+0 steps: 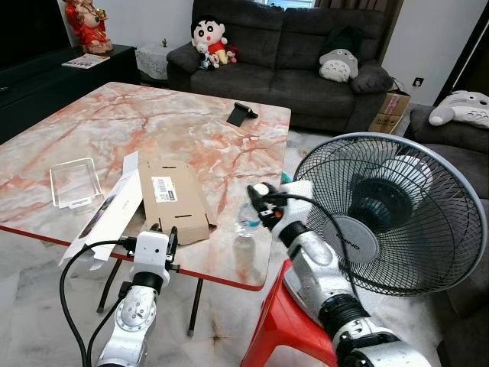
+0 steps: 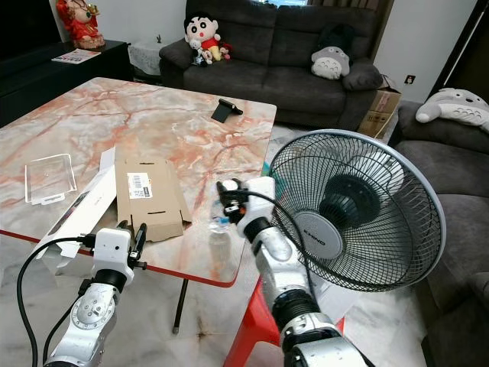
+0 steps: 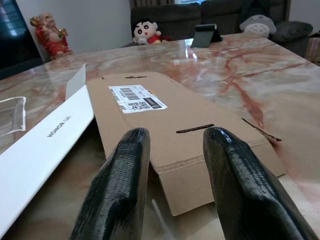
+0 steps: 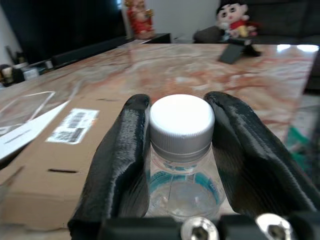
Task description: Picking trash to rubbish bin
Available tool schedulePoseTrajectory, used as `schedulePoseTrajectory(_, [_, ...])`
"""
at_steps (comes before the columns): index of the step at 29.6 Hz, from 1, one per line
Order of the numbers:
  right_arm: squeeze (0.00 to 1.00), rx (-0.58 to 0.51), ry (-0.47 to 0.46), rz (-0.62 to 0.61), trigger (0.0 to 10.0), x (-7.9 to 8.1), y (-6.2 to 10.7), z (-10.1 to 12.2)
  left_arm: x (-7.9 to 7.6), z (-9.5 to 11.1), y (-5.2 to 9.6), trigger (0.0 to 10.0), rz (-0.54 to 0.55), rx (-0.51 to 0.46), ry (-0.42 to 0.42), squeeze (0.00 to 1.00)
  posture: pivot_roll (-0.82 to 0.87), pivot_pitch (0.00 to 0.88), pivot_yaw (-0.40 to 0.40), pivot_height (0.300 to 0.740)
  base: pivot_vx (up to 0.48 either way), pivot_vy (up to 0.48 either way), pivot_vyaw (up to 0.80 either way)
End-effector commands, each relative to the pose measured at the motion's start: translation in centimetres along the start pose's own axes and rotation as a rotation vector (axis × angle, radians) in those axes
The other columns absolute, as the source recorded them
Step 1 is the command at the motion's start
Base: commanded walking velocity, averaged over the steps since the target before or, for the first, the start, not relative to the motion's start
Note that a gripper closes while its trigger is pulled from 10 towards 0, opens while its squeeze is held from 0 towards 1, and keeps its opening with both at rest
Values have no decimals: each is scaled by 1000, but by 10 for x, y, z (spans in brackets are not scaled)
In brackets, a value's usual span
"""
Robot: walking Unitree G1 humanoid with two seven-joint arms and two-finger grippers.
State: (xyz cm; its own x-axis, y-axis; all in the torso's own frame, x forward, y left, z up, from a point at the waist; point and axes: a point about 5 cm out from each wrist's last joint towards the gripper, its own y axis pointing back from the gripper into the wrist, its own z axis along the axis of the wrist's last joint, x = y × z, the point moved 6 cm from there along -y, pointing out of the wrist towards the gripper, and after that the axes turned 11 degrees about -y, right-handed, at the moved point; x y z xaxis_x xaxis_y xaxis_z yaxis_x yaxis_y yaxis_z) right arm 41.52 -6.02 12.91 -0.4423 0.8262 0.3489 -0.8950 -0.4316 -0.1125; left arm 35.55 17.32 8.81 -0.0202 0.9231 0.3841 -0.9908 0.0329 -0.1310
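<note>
A clear plastic bottle (image 1: 245,223) with a white cap (image 4: 181,121) is held above the near right edge of the marble table (image 1: 153,122). My right gripper (image 1: 257,200) is shut on the bottle's neck, one black finger (image 4: 120,150) on each side of the cap. A flattened brown cardboard box (image 1: 174,200) with a white label lies near the table's front edge. My left gripper (image 1: 162,238) hovers at that edge, open, its fingers (image 3: 122,170) pointing at the near flap of the cardboard (image 3: 180,125) without touching it.
A long white box (image 1: 107,210) and a clear plastic tray (image 1: 75,182) lie left of the cardboard. A black stand (image 1: 241,113) sits at the table's far side. A large fan (image 1: 390,214) and a red stool (image 1: 283,325) crowd my right arm. A sofa (image 1: 298,53) stands behind.
</note>
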Motion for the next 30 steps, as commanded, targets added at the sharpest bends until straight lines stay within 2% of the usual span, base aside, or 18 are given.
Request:
schedulePoseTrajectory(1, [0,-33,9,-21,10000,-6,2,7,-4,2,-3,10000,-18,-4,-9,0,70,0,-84,740,0,0,0])
schedulePoseTrajectory(4, [0,-27,20,-53,10000,-20,10,5,-5,2,-2,10000,-20,-4,-9,0,68,0,-82,740,0,0,0])
schedulePoseTrajectory(14, [0,-17,47,-120,10000,-49,27,4,-6,2,-2,10000,-26,-5,-6,0,60,0,-79,740,0,0,0])
schedulePoseTrajectory(20, [0,-20,39,-117,10000,-47,28,2,-6,3,-2,10000,-25,-12,-1,0,59,0,-77,740,0,0,0])
schedulePoseTrajectory(30, [0,-22,12,-90,10000,-34,24,-4,-7,4,-2,10000,-25,-15,1,0,62,0,-76,740,-56,0,0])
